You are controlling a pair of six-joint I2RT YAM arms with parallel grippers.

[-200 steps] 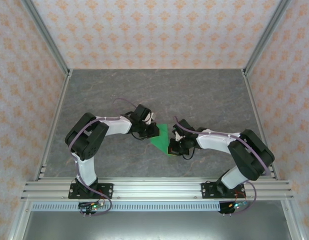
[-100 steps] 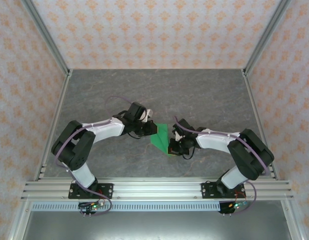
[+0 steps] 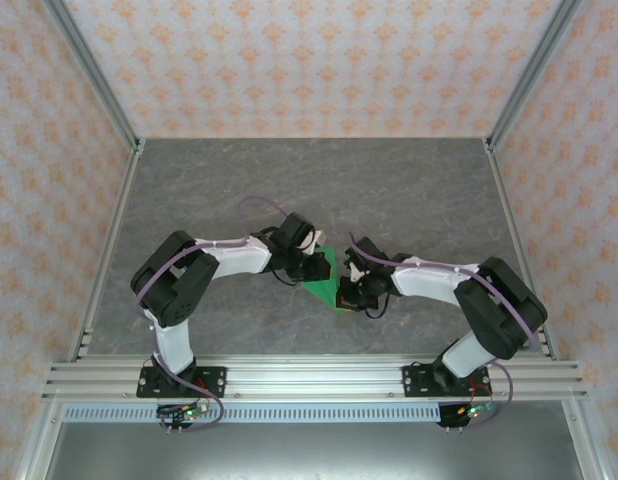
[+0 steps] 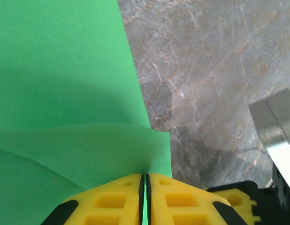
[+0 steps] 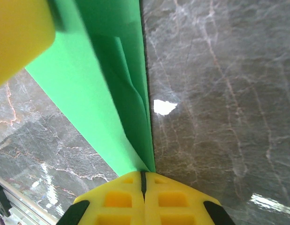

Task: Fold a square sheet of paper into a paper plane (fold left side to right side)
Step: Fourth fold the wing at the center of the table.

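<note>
L gripper (image 4: 145, 182) shut empty over green sheet (image 4: 56, 93); R gripper (image 5: 143, 177) pinches its folded edge. Bare table (image 3: 409, 180) beyond gives room.

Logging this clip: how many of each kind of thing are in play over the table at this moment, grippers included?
Green sheet of paper, partly folded: 1
Grippers: 2, the left gripper and the right gripper, only the right shut on the paper
Total: 3
</note>
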